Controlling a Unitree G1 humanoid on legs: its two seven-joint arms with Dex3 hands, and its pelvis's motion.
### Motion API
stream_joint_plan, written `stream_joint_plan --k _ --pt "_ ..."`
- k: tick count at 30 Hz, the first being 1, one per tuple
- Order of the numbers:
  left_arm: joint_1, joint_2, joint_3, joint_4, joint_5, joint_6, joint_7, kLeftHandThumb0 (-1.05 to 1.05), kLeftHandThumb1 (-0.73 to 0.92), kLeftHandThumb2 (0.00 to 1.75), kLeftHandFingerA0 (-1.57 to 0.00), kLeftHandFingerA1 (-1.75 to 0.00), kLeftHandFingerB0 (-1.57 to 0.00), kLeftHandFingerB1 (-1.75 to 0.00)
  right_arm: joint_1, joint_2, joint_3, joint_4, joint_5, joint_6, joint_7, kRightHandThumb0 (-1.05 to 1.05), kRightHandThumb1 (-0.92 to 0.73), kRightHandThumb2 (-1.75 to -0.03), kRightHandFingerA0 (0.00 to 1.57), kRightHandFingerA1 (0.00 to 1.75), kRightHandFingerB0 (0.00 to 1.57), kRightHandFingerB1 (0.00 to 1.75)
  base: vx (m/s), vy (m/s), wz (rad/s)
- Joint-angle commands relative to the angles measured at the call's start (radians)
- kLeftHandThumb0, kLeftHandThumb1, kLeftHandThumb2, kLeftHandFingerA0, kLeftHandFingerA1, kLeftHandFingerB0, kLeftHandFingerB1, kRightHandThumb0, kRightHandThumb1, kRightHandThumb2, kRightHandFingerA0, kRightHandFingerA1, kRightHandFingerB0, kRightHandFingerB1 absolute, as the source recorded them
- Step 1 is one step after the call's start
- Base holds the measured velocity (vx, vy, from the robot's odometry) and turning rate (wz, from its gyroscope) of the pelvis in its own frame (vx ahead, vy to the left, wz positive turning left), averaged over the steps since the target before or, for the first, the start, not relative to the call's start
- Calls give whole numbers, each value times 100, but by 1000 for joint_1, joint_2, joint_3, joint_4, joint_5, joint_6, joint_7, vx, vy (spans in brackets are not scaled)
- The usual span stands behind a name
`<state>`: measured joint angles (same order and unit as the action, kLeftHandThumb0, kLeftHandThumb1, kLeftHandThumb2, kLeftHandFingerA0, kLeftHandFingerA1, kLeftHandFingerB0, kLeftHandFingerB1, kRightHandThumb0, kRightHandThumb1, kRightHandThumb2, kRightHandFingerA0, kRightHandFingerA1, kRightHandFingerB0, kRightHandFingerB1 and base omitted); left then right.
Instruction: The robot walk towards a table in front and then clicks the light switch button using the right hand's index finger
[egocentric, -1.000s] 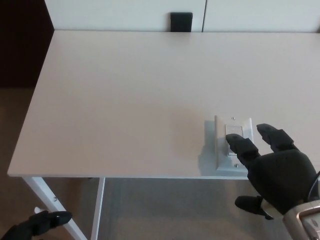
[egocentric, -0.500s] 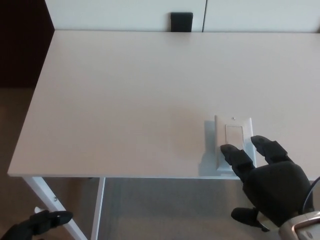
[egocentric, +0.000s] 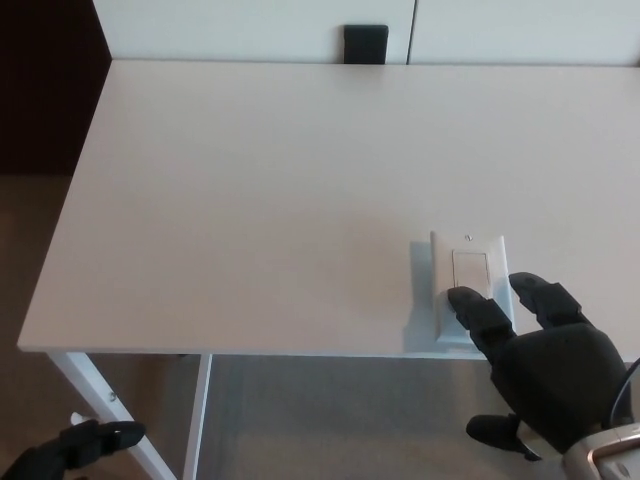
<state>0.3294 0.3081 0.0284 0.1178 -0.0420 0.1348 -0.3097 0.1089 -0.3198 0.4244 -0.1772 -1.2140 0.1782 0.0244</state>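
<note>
White tabletop bare but for light switch at near edge, right side. Right robot hand open, holding nothing, index fingertip on plate's lower end; barely shifted from half a second ago. Left robot hand low below tabletop, grip unclear.

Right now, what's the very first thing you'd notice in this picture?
A big black right hand at the bottom right, fingers spread, one fingertip on the lower part of a white light switch. The switch lies flat near the front edge of a wide pale table. The left hand peeks in at the bottom left, below the table.
</note>
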Motion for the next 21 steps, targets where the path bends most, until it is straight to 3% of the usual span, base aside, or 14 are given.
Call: stream_joint_plan --k 1,12,13,16,18,19,21 --pt "-1 18 8 -6 6 14 -7 0 68 58 -52 -47 -38 -41 -4 -18 -8 3 -2 16 22 -82 -69 -62 1 23 11 25 0 0 0" --pt "0 20 8 -7 8 8 -5 -1 67 58 -52 -47 -38 -41 -13 -17 -4 51 8 18 23 -81 -68 -61 4 23 16 26 0 0 0" --pt "0 20 8 -6 7 5 -6 -1 67 58 -53 -48 -38 -41 -13 -17 -4 58 11 17 22 -81 -54 -91 3 24 12 32 0 0 0" --pt "-2 20 8 -1 7 4 -7 -1 67 58 -53 -48 -38 -41 -15 -19 1 64 1 23 33 -82 -55 -93 3 23 11 30 0 0 0" --pt "-4 21 10 1 4 1 -10 -1 67 58 -53 -48 -38 -41 -19 -17 3 74 4 22 30 -82 -54 -92 2 22 11 30 0 0 0" --pt "-3 21 11 -1 1 3 -11 -2 67 58 -52 -48 -38 -41 -21 -16 4 77 6 23 34 -81 -69 -62 1 23 13 26 0 0 0" --pt "-1 21 11 -5 3 2 -10 -2 67 58 -52 -48 -38 -41 -22 -15 5 79 12 26 47 -82 -69 -64 0 21 12 25 0 0 0"
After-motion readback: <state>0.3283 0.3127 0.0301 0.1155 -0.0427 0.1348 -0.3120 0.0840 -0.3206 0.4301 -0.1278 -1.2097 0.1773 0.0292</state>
